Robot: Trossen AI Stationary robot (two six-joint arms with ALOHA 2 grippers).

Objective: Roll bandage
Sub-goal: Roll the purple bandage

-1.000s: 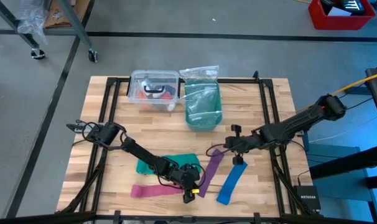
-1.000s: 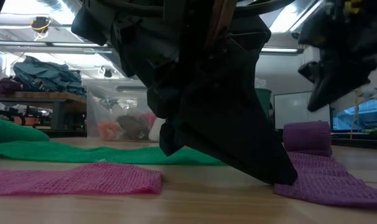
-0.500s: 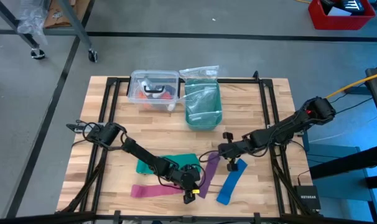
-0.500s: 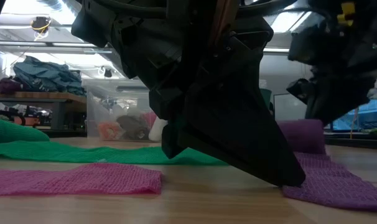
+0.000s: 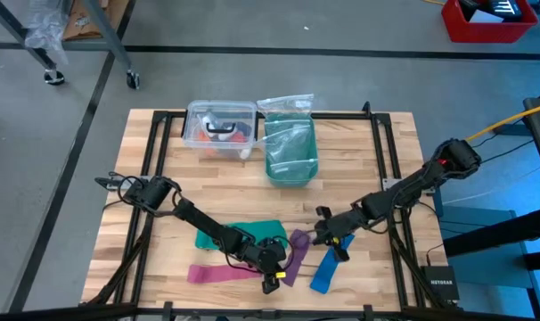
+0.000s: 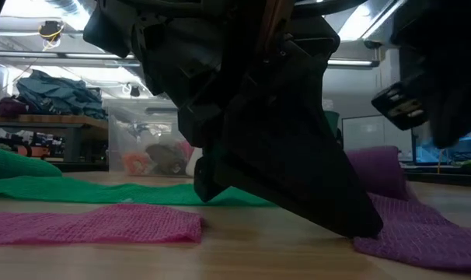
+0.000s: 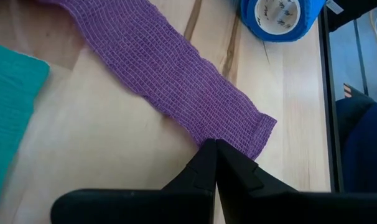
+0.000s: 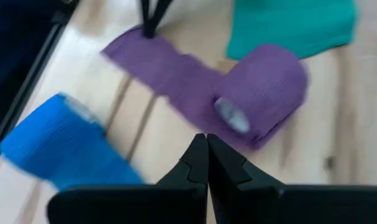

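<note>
Lying partly rolled, the bandage (image 8: pixel 263 87) sits just beyond the right jaws (closed).

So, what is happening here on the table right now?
The robot is rolling up the purple bandage. Part of it is already a small roll; the rest lies flat on the wooden table. The left hand, shut, presses its tips on the loose end of the strip. The right hand, also shut, is just beside the roll, apparently pushing it along the strip. A blue strip, a pink strip and a green cloth lie nearby.
</note>
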